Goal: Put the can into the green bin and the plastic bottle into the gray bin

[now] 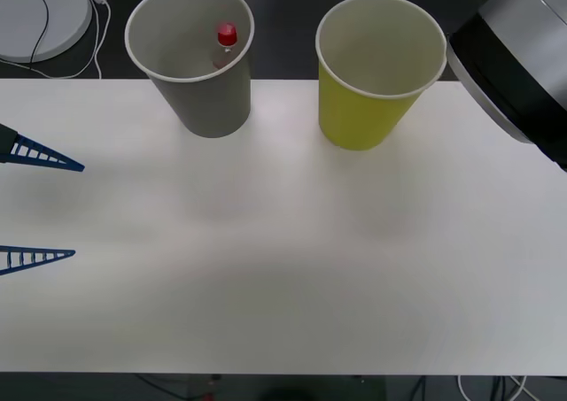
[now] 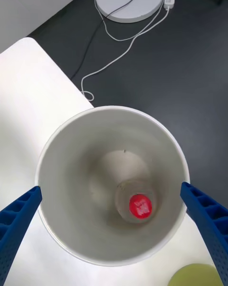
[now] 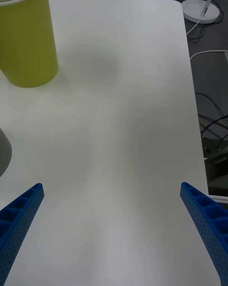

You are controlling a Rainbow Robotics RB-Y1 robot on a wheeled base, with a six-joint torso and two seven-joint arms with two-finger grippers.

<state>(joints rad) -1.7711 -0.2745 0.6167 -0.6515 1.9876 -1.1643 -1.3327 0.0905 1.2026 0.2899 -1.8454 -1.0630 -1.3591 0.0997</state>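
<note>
Since small clear plastic bottle with red cap point(image 2: 140, 204) is seen upright inside large gray paper-cup-shaped bin point(image 2: 71, 172), right gripper point(image 2: 114, 229) is held spread, empty, directly above; release judged complete. Left gripper point(image 1: 40, 208) is parked spread wide over white desk point(image 1: 283, 268). Yellow-green cup-shaped bin point(image 1: 363, 109) is positioned beside gray one.

Paper bins, a plastic bottle, a matt tabletop

The gray bin point(image 1: 205, 82) and green bin point(image 1: 368, 100) look like matt paper with rolled rims; the plastic bottle point(image 2: 137, 203) is clear with a glossy red cap; the tabletop point(image 1: 283, 259) is smooth, white, matt; both grippers' blue fingers point(image 3: 19, 215) look like ribbed plastic.
</note>
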